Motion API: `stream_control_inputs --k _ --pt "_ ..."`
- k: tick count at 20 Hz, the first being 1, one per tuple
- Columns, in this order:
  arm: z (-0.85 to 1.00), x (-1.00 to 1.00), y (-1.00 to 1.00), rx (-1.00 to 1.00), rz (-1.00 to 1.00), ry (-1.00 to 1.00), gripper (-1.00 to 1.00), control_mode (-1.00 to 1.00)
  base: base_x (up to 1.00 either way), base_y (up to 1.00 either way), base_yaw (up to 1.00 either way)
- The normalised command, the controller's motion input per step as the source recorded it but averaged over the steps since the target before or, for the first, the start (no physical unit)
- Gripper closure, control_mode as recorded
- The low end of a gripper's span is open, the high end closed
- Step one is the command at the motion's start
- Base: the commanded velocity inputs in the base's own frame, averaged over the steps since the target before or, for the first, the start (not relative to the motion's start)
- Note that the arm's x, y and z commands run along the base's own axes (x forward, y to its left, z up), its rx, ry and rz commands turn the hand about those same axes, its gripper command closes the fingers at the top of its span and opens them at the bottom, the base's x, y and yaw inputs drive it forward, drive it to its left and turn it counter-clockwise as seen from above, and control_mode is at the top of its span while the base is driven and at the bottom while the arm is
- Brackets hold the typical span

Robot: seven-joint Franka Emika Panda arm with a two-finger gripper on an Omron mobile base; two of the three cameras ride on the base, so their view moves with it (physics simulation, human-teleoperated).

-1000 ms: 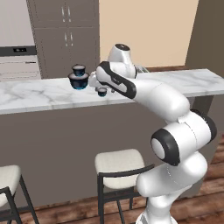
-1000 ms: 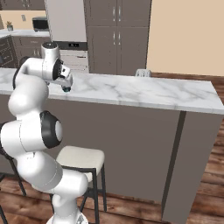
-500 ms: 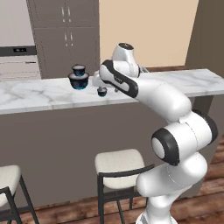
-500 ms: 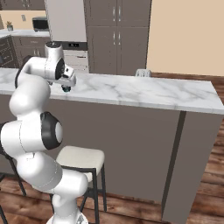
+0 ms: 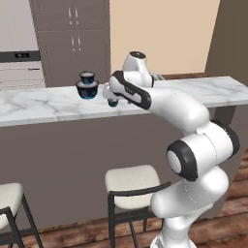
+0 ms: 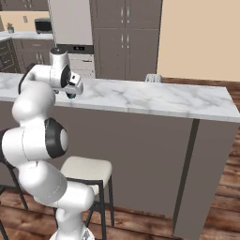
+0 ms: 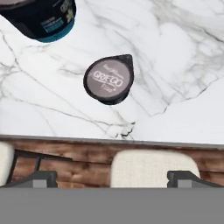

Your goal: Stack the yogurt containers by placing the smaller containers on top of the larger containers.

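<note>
Marble counter [image 5: 43,104], long island, grey front below. Yogurt cups: 3 counted.

- Large cup [image 5: 87,90] sits toward the counter's far edge, blue base showing.
- Medium cup [image 5: 87,77] is stacked on top of the large one, upright.
- Small cup [image 7: 108,79] stands alone on the marble, apart from the stack and nearer the front edge than it; pale foil lid reads "GRIEGO". In the left base view it peeks out [image 5: 113,102] just under the arm's wrist.

In the hand view a dark cup wall with a teal base [image 7: 43,19] cuts in at the top-left corner; belongs to the stack, can't tell which cup.

Gripper [image 5: 109,96]: jaws spread wide, nothing between them, holding nothing. Hangs above the small cup, not touching. Fingertips themselves hard to make out in the base views.

Stools: 2 w/ pale seats in front of the counter, one [image 5: 131,180] beside the robot, one [image 5: 7,198] at the frame's left edge. Cabinets [image 5: 72,41] and oven on the far wall. Small pale object [image 6: 153,78] at the counter's far edge, too small to ID.
</note>
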Motion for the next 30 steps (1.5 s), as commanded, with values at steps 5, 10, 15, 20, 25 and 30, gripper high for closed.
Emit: stream_control_inputs --k 5,10,15,20,25,30 --pt "-0.03 0.20 0.00 -0.06 0.00 0.00 -1.00 -1.00 0.00 0.00 0.00" --pt "0.00 0.15 0.00 -0.03 0.00 0.00 -1.00 -1.00 0.00 0.00 0.00" --pt "0.00 0.01 0.01 0.00 0.00 0.00 -1.00 -1.00 0.00 0.00 0.00" --pt "-0.04 0.00 0.06 0.00 0.00 0.01 -1.00 -1.00 0.00 0.00 0.00" --pt "-0.11 0.00 0.01 0.00 0.00 0.03 -1.00 -1.00 0.00 0.00 0.00" --pt "-0.10 0.07 0.00 0.00 0.00 0.01 -1.00 -1.00 0.00 0.00 0.00"
